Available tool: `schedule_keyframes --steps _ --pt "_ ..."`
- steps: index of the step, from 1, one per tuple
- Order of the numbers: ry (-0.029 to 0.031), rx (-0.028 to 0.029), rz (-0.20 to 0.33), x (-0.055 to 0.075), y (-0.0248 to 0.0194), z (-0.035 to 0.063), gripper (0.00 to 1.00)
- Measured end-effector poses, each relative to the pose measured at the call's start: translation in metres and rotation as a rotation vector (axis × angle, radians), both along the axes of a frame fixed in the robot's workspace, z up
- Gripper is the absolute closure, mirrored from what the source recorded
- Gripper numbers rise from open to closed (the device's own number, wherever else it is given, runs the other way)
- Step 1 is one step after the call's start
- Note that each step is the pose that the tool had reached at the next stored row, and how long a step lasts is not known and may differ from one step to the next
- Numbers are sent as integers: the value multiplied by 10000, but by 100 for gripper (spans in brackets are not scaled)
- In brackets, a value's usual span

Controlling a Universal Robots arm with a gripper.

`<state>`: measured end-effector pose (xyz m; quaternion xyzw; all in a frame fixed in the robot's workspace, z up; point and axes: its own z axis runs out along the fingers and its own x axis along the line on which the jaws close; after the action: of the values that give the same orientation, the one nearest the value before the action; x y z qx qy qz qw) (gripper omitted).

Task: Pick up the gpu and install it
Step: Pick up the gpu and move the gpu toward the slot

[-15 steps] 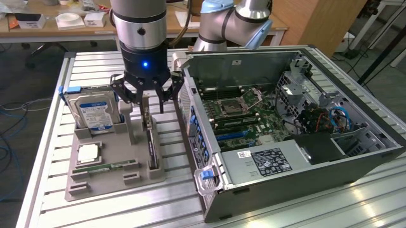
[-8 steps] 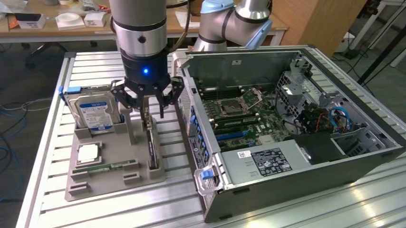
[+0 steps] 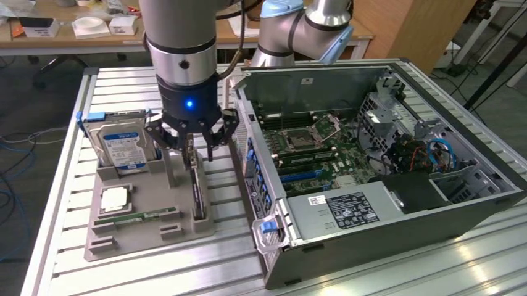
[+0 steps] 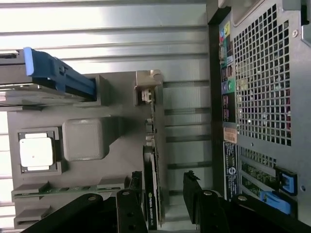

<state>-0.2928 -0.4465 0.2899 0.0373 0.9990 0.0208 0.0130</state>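
The gripper (image 3: 191, 149) (image 4: 163, 206) hangs low over the gray holder tray (image 3: 136, 237) on the table (image 3: 62, 203), just beside the open computer case (image 3: 395, 209). Its jaws are released and spread, one on each side of the gpu (image 3: 197, 192) (image 4: 151, 174). The gpu stands on its edge in a slot of the tray.

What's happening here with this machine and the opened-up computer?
A robot arm's pincer hangs open, low over the gpu, straddling the card's top edge. The gpu stands on edge in a grey holder tray and is not yet lifted. The computer case lies beside the tray with its side open.
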Motion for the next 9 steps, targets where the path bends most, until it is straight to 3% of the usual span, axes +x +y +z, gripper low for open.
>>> schedule_keyframes --steps 9 --pt "0 -1 -2 -24 -99 -141 53"
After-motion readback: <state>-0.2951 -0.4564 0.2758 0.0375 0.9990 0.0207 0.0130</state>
